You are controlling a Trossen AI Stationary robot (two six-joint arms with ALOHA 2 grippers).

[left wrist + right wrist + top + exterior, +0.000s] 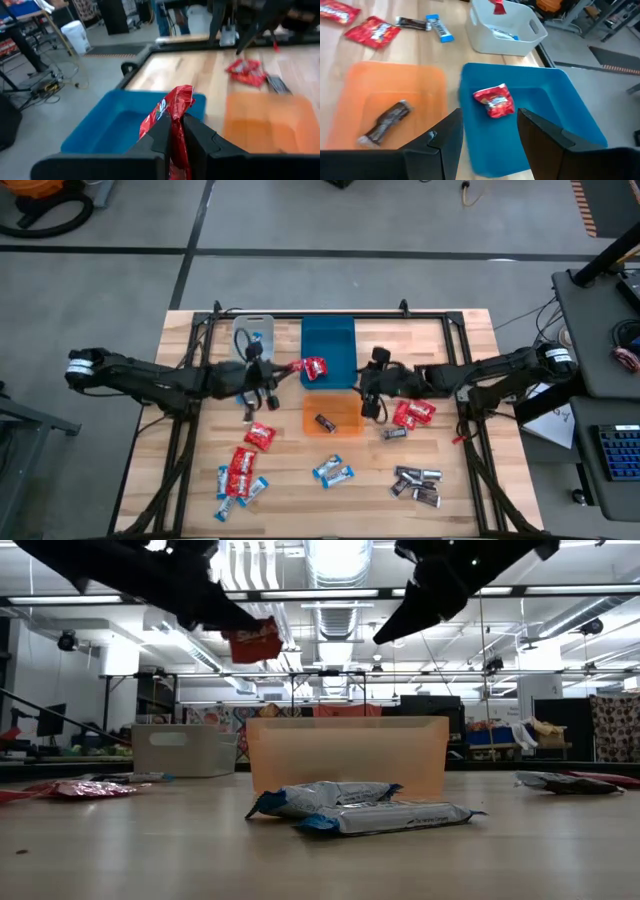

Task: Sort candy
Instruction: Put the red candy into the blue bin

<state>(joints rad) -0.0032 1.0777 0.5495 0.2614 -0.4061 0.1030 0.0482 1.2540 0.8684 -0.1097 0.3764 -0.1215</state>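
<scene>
A: Which bins appear?
B: Blue bin at 12 o'clock, orange bin adjoining at 6.

A: Grippers?
B: Left gripper clamps a red candy above the blue bin's 9 o'clock rim; right gripper gapes, empty.

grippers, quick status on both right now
Left gripper: shut on a red-wrapped candy at the blue bin's edge.
Right gripper: open, empty.
</scene>
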